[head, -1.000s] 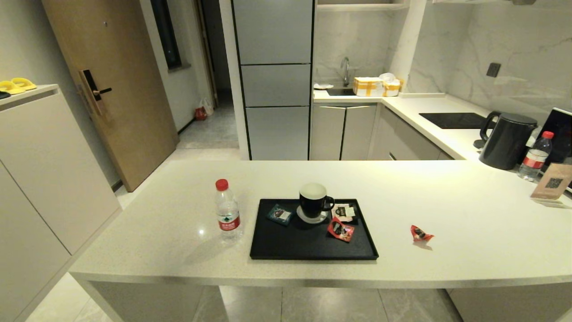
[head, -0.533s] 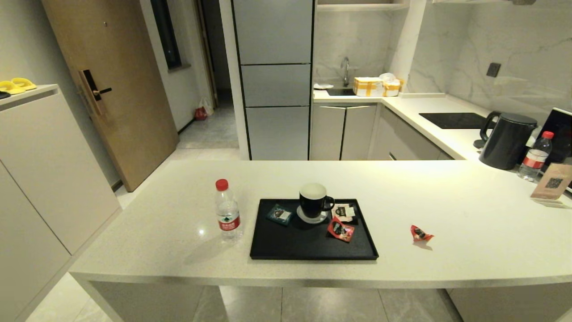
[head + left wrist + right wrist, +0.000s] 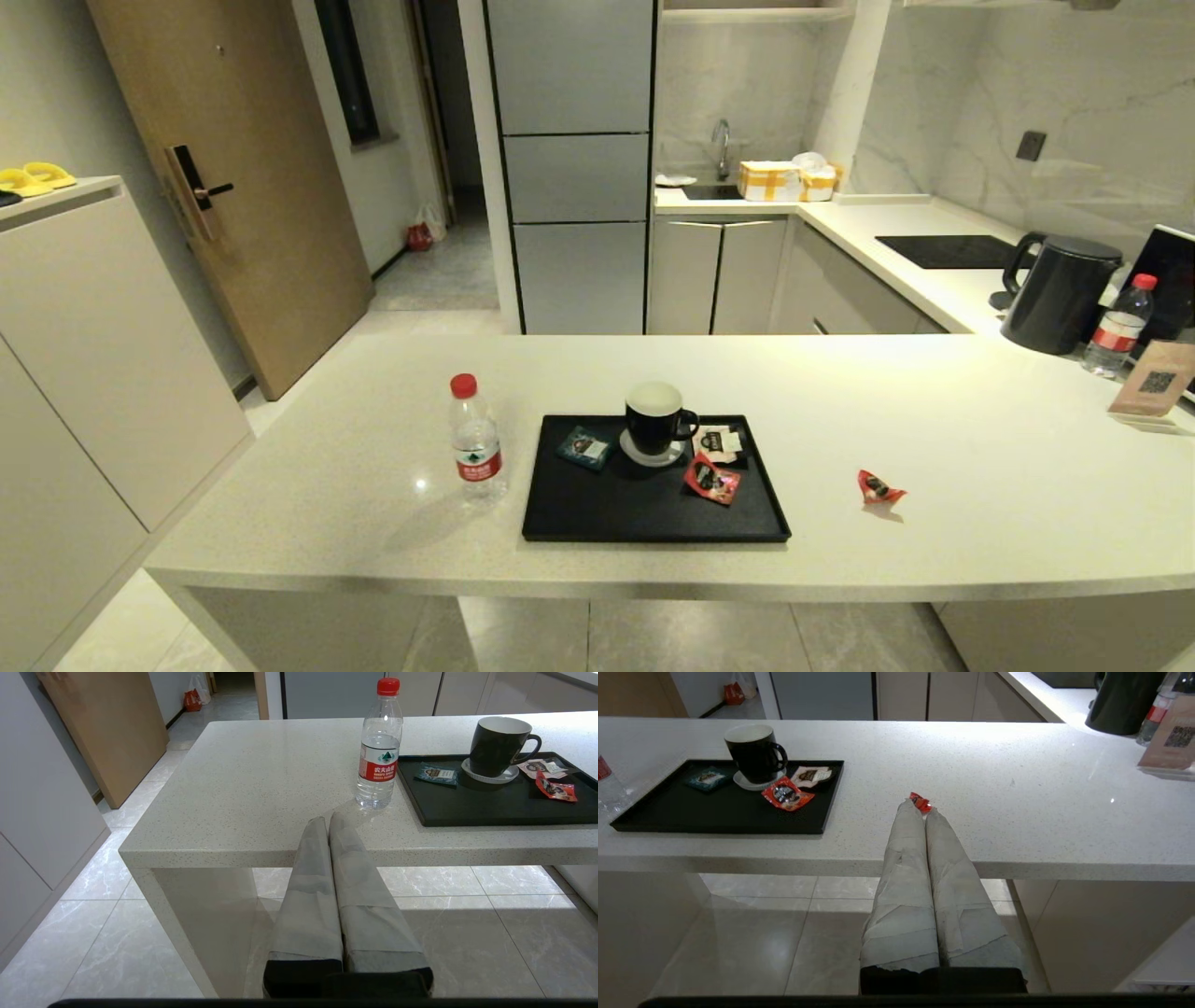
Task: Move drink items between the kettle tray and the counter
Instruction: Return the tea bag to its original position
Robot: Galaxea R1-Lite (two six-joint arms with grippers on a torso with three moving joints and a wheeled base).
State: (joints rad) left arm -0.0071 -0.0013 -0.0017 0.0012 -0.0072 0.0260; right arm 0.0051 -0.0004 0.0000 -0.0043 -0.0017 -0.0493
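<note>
Bottle (image 3: 475,439) left beside tray (image 3: 653,532); sachet (image 3: 878,487) stranded on counter (image 3: 980,448). Left gripper (image 3: 329,820) and right gripper (image 3: 919,807) held low, fingers together, nothing grasped.

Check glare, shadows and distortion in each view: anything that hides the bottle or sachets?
Head view: wide-angle bending at the edges; small glare spot on the pale speckled stone counter beside the clear red-capped water bottle, whose shadow falls toward the front edge. Left wrist view: bottle sharp, label readable. Right wrist view: the shut right gripper partly covers the small red sachet.
</note>
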